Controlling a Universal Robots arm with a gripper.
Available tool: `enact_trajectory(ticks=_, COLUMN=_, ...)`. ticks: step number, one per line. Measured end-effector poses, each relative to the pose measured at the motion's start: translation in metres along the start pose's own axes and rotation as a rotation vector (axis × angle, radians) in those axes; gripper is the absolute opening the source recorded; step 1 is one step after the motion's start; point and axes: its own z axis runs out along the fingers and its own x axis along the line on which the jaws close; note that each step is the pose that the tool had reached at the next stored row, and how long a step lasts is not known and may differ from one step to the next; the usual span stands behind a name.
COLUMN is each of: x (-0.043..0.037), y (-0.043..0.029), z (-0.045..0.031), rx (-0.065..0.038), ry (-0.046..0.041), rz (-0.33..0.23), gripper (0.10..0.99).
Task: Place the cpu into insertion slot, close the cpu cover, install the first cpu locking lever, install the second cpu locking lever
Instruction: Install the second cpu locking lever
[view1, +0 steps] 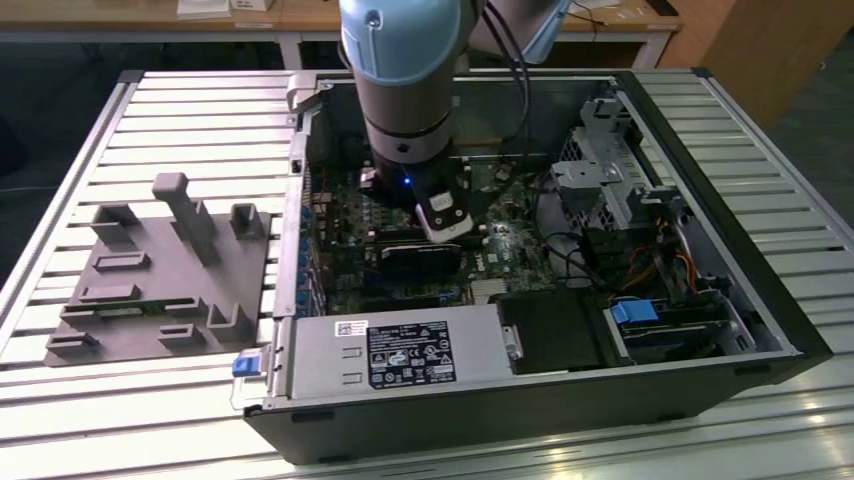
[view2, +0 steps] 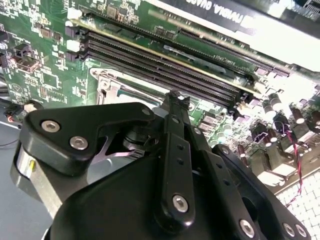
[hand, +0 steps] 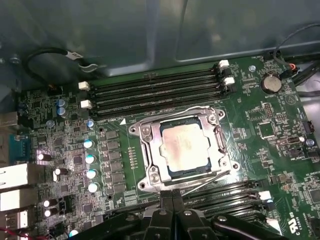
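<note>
Grey fixture block (view1: 167, 270) beside the open computer case (view1: 747, 300).

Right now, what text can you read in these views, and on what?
Power supply label: black print, too small to read.
Graphics card: white letters, upside down and cut off by the picture's edge; only "NVIDIA" reads whole.
Motherboard: white printed marks, too small to read.
CPU: no marking that can be read on its metal top.
</note>
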Motion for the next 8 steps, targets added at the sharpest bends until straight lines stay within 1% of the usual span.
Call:
enact_trajectory(ticks=2, x=0.0002, y=-0.0014, z=0.0006, rx=-0.004, ry=0.0008, rz=0.0, gripper=0.102)
enact_trajectory(ticks=5, x=0.0017, y=-0.0028, z=0.0027, rx=-0.012, ry=0.0024, rz=0.001, gripper=0.102)
enact_trajectory(ticks=8, x=0.0037, y=-0.004, z=0.005, rx=-0.022, ry=0.0045, rz=0.002, gripper=0.102)
